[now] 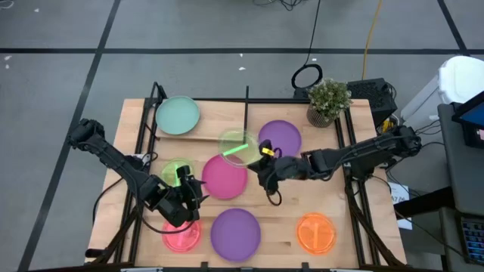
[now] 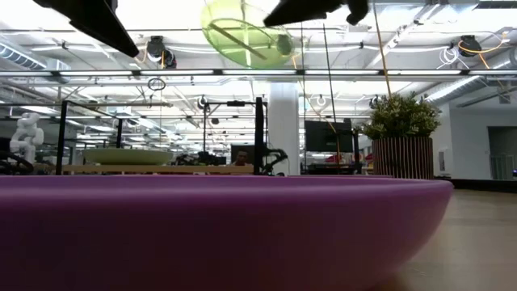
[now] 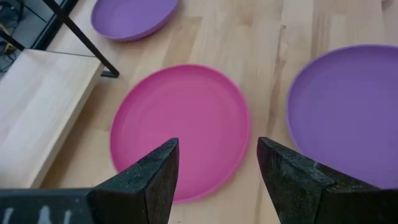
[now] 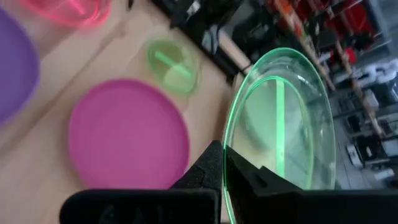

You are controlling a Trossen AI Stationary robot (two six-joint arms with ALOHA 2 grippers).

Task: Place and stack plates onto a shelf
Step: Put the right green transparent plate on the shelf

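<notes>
My right gripper [image 1: 257, 153] is shut on a translucent neon green plate [image 1: 237, 144], held in the air over the table's middle, near the shelf [image 1: 208, 127]. A mint-green plate [image 1: 178, 115] lies on the shelf's far left. On the tabletop lie a magenta plate [image 1: 224, 178], two purple plates [image 1: 280, 137] [image 1: 235, 233], a small green plate [image 1: 178, 171], a pink-red plate [image 1: 181, 236] and an orange plate [image 1: 315, 232]. My left gripper [image 1: 187, 198] hovers open at the near left, its fingers framing the magenta plate [image 3: 180, 127] without touching it. My right gripper pinches the translucent green plate's rim [image 4: 229, 155] between its two fingers, one on each face. The fingers come from the table's right, slanting slightly down. The plate is lifted clear and tilted slightly, reaching out ahead of the fingers [image 2: 242, 32].
A potted plant [image 1: 329, 101] stands at the far right corner. Thin black posts [image 1: 246, 106] rise from the shelf frame. Bare wood shows between the magenta plate and the orange plate. Cables and equipment lie beyond the table's right edge.
</notes>
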